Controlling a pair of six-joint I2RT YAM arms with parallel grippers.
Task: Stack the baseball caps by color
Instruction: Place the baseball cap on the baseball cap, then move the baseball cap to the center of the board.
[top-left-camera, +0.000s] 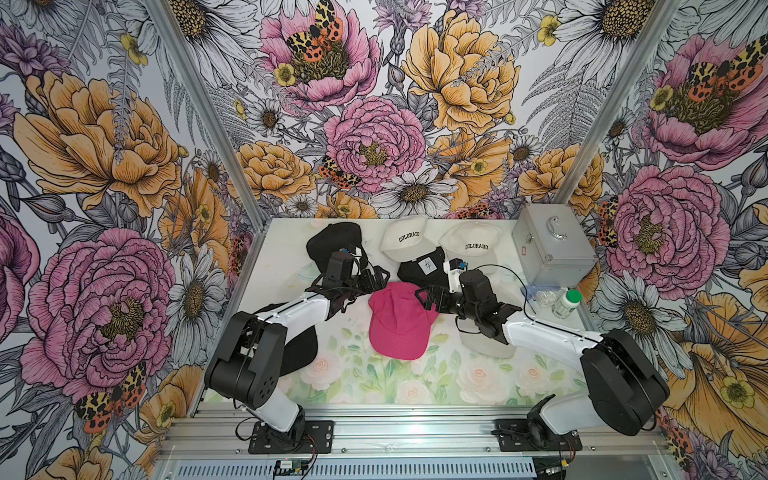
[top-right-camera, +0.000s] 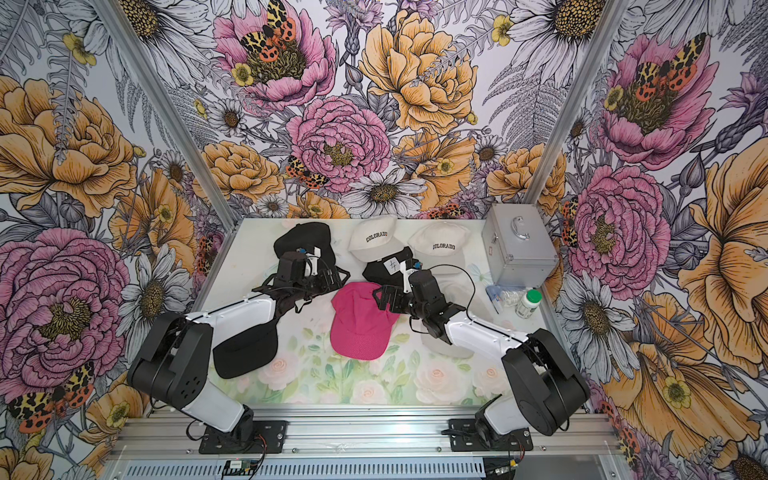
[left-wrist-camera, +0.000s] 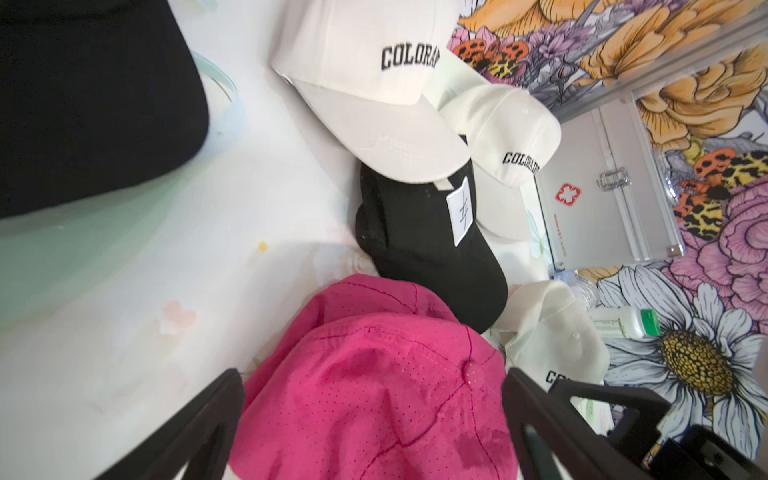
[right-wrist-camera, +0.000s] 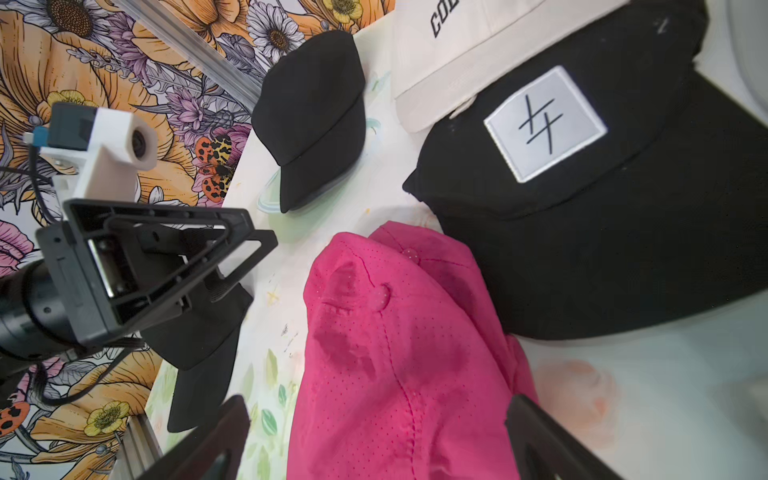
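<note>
Starting at the left: the front black cap lies flat by the left arm's elbow, partly under it. The back black cap sits at the rear, on its own.

Now the left gripper: it's at the rear left edge of the pink caps, fingers spread wide, gripping nothing. The pink caps, two of them, one on the other, lie mid-table.

Just behind and touching them is the patch cap, black, with the brim of the first cream cap resting on it. The second cream cap is just to the right.

The right gripper is over the pink caps' right edge, fingers also spread wide, nothing pinched. The third cream cap lies partly under the right arm.

Far right: the case at the back, the bottle in front of it.
</note>
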